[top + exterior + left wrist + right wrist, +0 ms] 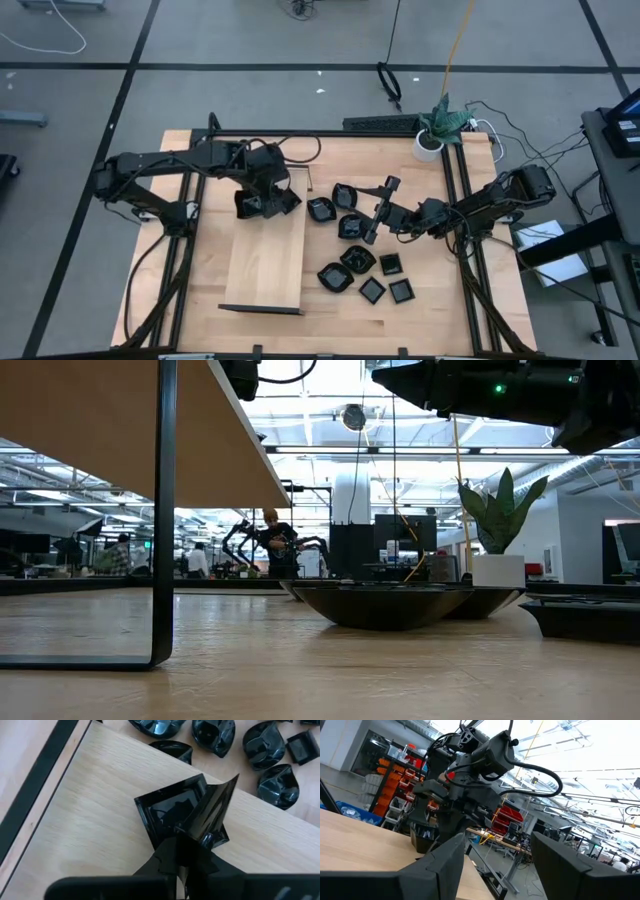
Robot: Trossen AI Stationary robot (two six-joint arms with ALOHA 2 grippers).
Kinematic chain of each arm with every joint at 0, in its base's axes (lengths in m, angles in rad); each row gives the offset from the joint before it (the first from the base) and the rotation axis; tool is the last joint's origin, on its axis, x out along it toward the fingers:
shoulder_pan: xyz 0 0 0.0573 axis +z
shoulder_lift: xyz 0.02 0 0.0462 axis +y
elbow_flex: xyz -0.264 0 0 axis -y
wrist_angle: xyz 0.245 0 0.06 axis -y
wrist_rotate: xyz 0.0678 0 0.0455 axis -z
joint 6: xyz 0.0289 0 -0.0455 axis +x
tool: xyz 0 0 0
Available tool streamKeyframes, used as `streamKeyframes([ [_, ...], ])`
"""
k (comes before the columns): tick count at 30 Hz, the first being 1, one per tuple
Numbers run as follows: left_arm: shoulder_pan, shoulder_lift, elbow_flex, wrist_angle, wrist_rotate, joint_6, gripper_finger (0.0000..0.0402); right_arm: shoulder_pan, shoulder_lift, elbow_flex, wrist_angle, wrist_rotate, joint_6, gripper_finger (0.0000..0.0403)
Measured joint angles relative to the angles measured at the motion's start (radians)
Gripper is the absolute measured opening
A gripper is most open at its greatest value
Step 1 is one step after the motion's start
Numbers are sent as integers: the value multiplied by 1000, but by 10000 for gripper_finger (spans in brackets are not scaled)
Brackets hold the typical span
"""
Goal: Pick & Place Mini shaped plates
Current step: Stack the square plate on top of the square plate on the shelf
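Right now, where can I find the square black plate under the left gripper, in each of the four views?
High view: the square plate is left of centre, on the wooden board's upper end, under the left gripper.
Low view: not visible.
Left wrist view: at the centre, on the board.
Right wrist view: cannot tell; the left arm blocks it.
Shared landmark: the wooden board.

Even overhead light in high view, soft short shadows on the surface [420, 320]. Low view backlit: bright ceiling strip lights [400, 450], near wood blurred, underside of board [100, 430] in shade. Left wrist sharp, white glare streaks on glossy black plates [175, 810]. Right wrist: sky-bright windows blown out, own fingers [445, 865] dark, soft
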Motion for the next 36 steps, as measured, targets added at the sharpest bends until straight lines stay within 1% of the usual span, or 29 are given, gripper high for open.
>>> streamKeyframes([
  [3,1,0,0,-8,-1,-5,28,0,0,0,0,0,0,212],
  [9,1,0,0,-7,0,-5,33,0,0,0,0,0,0,212],
  [13,1,0,0,-7,27,3,34,0,0,0,0,0,0,212],
  [17,0,0,0,-7,29,-6,40,0,0,0,0,0,0,212],
  [20,-2,0,0,-7,27,-5,60,0,0,0,0,0,0,212],
  [28,-22,0,0,-7,-55,-1,137,0,0,0,0,0,0,212],
  [32,-21,0,0,-6,-61,15,161,0,0,0,-1,0,0,212],
  [36,-21,0,0,-5,-60,21,175,0,0,0,-1,0,0,212],
])
